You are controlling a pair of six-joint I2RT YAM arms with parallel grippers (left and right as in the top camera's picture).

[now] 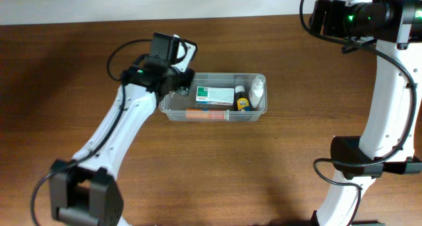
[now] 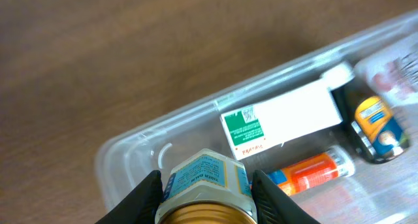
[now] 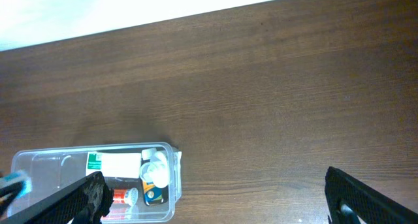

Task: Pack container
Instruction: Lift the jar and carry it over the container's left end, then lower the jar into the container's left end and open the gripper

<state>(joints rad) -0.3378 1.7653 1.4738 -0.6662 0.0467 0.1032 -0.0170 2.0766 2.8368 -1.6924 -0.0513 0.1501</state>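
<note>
The clear plastic container (image 1: 258, 113) sits mid-table; it also shows in the left wrist view (image 2: 124, 152) and the right wrist view (image 3: 166, 208). Inside lie a white-and-green box (image 1: 214, 95), an orange tube (image 1: 204, 114), a dark bottle with a yellow label (image 1: 242, 102) and a clear bottle (image 1: 256, 89). My left gripper (image 1: 179, 82) hovers over the container's left end, shut on a small jar with a blue label and gold lid (image 2: 206, 188). My right gripper (image 3: 215, 201) is open and empty, raised at the table's far right.
The brown wooden table (image 1: 79, 68) ends at a white wall along the back edge. The right arm's base (image 1: 369, 157) stands at the right side, the left arm's base (image 1: 82, 196) at the front left.
</note>
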